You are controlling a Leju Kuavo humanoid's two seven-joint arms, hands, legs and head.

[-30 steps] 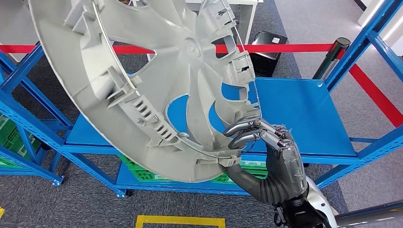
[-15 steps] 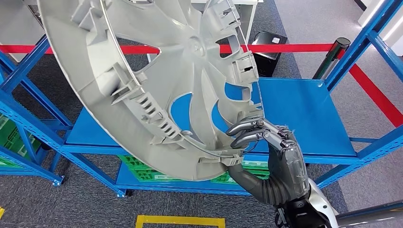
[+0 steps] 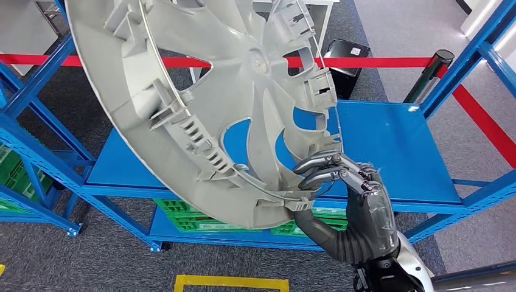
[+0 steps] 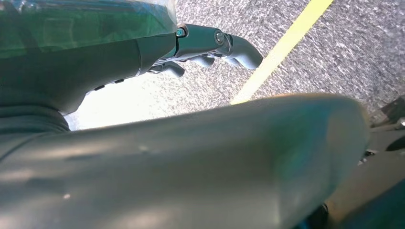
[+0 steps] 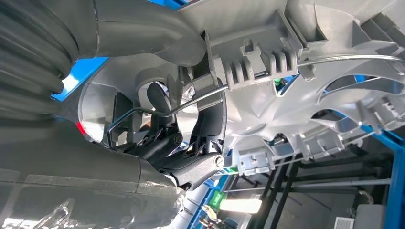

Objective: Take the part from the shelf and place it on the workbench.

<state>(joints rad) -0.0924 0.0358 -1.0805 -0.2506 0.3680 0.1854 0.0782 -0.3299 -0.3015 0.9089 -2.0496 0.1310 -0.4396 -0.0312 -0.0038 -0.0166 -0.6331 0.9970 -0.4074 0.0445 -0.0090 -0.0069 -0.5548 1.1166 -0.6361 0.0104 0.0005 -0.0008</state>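
Note:
The part is a large silver-grey wheel cover (image 3: 201,103), seen from its ribbed back side with a wire ring around the rim. It hangs tilted in the air in front of the blue shelf (image 3: 389,140). My right hand (image 3: 359,201) grips its lower rim from below, fingers (image 3: 322,163) curled over the edge. The right wrist view shows the wheel cover (image 5: 296,86) close up, with dark fingers (image 5: 200,162) hooked through an opening by the rim. My left hand (image 4: 210,43) hangs over grey carpet and holds nothing, its fingers loosely apart.
Blue rack posts (image 3: 36,152) stand left and right of the shelf. Green crates (image 3: 182,216) sit on the lower level. Behind are a red barrier tape (image 3: 377,61), a black box (image 3: 347,58) and a dark barrier post (image 3: 429,76). A yellow floor mark (image 3: 231,283) lies near my feet.
The wheel cover has swung to the right and slightly up in my right hand. The hand itself has shifted only a little, and its grip is unchanged.

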